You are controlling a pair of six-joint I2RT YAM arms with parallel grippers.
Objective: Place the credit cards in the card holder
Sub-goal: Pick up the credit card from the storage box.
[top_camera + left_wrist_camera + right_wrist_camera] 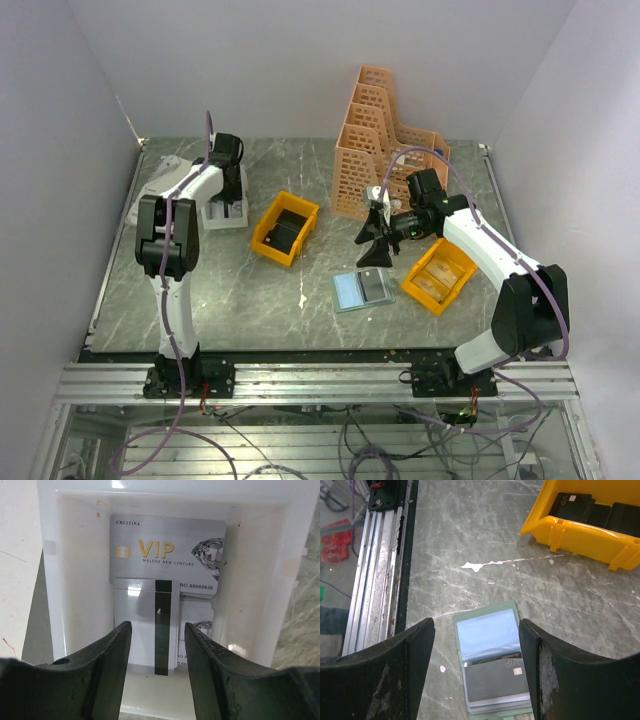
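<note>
We've got the left tool [158,626] down in the white box [75,580], jaws apart and gripping nothing. The silver VIP credit cards [165,550] lie flat in a loose pile beneath it, one of them stripe-side up between the fingers. Over on the right, the right tool [476,622] hangs wide open and empty above the card holder [487,635], which lies unfolded on the counter [470,530] with a dark card [495,680] tucked in its near pocket.
</note>
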